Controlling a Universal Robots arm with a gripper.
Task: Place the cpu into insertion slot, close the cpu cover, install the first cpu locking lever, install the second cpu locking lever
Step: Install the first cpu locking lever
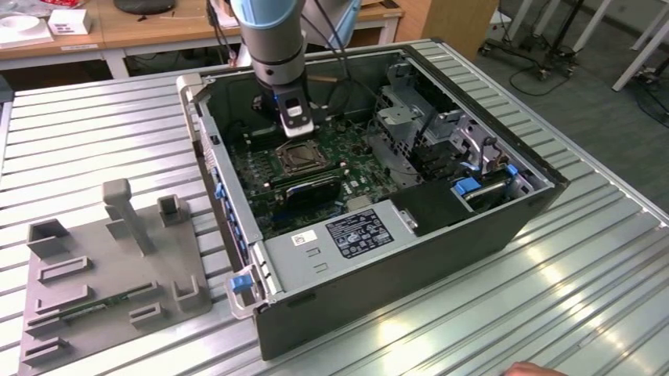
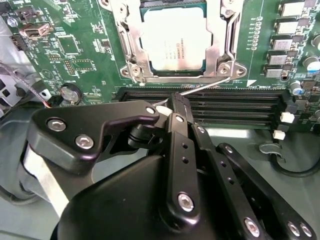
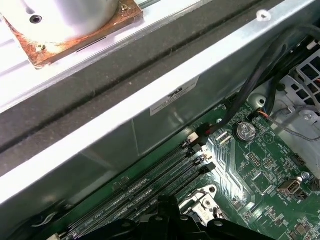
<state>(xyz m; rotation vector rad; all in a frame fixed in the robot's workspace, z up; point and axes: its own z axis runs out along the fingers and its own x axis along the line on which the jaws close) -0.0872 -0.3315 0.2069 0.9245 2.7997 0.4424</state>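
Observation:
The cpu (image 2: 172, 37), silvery-tan, lies flat in the insertion slot (image 1: 298, 158) on the green motherboard. The cpu cover (image 2: 128, 47), a silvery frame, lies down flat around the chip's edges. A thin metal locking lever (image 2: 202, 88) runs along the socket's side that faces the memory slots. One end of it reaches my gripper (image 2: 170, 106). The gripper's fingers are shut together right at that end, and I cannot tell whether the rod is pinched between them. In the exterior view the gripper (image 1: 294, 138) points down into the open case just behind the socket.
Black memory slots (image 2: 230, 102) lie beside the socket. The case wall (image 3: 125, 125) rises close by, and in the exterior view a grey drive cage (image 1: 403, 125) stands in the case's right part and the power supply (image 1: 345, 235) lies along its near side. A grey fixture plate (image 1: 115, 266) lies on the table. A hand (image 1: 533, 368) shows at the bottom edge.

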